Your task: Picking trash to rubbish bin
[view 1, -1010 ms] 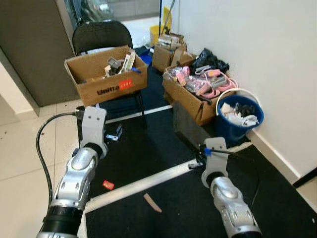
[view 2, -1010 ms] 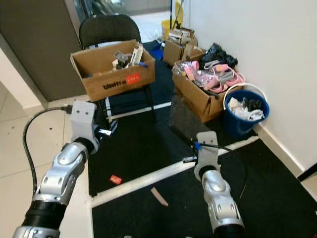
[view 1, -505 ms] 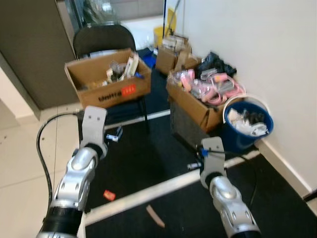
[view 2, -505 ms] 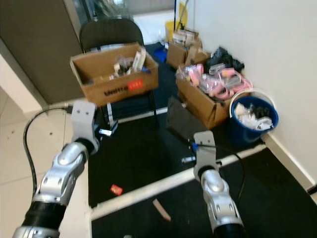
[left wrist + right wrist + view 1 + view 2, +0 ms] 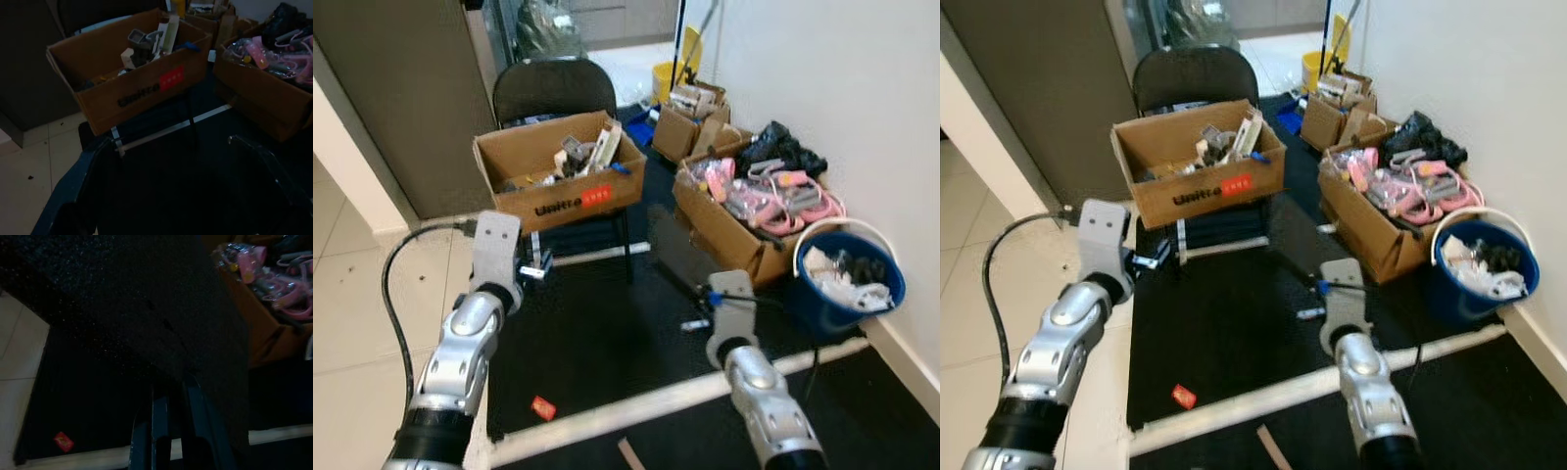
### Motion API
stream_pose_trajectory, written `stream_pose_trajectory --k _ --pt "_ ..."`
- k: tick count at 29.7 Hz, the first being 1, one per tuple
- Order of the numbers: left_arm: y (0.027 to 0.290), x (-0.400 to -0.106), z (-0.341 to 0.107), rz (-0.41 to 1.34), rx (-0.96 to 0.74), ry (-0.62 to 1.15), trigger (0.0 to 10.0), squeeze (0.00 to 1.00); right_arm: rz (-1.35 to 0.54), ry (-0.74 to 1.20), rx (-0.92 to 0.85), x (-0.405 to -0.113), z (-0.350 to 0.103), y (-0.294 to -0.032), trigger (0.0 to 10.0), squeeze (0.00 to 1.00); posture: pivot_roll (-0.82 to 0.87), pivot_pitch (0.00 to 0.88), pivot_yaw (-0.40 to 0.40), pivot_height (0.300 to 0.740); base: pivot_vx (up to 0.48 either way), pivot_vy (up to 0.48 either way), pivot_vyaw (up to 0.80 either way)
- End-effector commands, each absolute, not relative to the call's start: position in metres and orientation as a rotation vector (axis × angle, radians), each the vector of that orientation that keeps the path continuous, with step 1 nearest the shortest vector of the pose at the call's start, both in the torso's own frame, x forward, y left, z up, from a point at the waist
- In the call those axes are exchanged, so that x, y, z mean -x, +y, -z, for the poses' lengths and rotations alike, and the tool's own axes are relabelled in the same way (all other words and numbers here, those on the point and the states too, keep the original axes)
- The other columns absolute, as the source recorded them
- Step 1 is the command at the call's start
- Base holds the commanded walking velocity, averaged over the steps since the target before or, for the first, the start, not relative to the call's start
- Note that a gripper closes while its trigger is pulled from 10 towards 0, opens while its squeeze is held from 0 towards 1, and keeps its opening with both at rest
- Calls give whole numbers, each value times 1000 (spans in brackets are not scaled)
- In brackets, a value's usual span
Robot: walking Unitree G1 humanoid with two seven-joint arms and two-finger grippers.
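A small red scrap [image 5: 543, 407] lies on the black mat, below and between my two arms, also visible as the red scrap [image 5: 63, 441]. A tan strip [image 5: 1270, 446] lies nearer me, past a white floor bar [image 5: 646, 403]. The blue bucket [image 5: 847, 284], with white litter inside, stands against the wall at the right. My left gripper [image 5: 168, 142] hangs open and empty, facing the chair. My right gripper [image 5: 175, 384] is over the mat with its fingers [image 5: 159, 426] close together and a flat black piece between them.
An open cardboard box [image 5: 558, 181] of odds and ends sits on a black chair [image 5: 553, 93] ahead. Another box [image 5: 744, 230] with pink items stands right of it, with smaller boxes [image 5: 690, 122] behind. Tiled floor [image 5: 362, 323] lies to the left.
The whole picture has shifted right and down as the camera moved. Both arms keep the same pose, and nothing was taken hold of.
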State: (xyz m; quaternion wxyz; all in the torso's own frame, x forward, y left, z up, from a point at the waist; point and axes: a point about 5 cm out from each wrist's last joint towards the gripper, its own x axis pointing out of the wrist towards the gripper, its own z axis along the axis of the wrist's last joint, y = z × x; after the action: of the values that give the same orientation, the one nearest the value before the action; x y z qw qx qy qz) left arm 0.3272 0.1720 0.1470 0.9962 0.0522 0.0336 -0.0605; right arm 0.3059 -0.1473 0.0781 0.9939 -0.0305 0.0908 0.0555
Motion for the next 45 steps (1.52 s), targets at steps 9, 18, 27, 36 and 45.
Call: stream_pose_trajectory --k 9,18,27,36,45 --pt "176 -325 -141 115 -117 90 10000 0 -123 200 57 -303 -72 -145 10000 0 23 124 56 740 390 0 0" --pt "176 -325 -142 116 -119 92 10000 0 -119 203 54 -302 -71 -145 10000 0 24 126 58 740 398 0 0" --pt "177 -325 -142 117 -121 93 10000 0 -115 204 55 -302 -70 -146 10000 0 23 130 59 740 398 0 0" --pt "177 -325 -142 117 -122 91 10000 0 -115 201 54 -303 -71 -145 10000 0 26 130 58 740 399 0 0" --pt "178 -326 -143 115 -122 90 10000 0 -154 190 104 -305 -73 -142 10000 0 27 130 55 740 399 0 0"
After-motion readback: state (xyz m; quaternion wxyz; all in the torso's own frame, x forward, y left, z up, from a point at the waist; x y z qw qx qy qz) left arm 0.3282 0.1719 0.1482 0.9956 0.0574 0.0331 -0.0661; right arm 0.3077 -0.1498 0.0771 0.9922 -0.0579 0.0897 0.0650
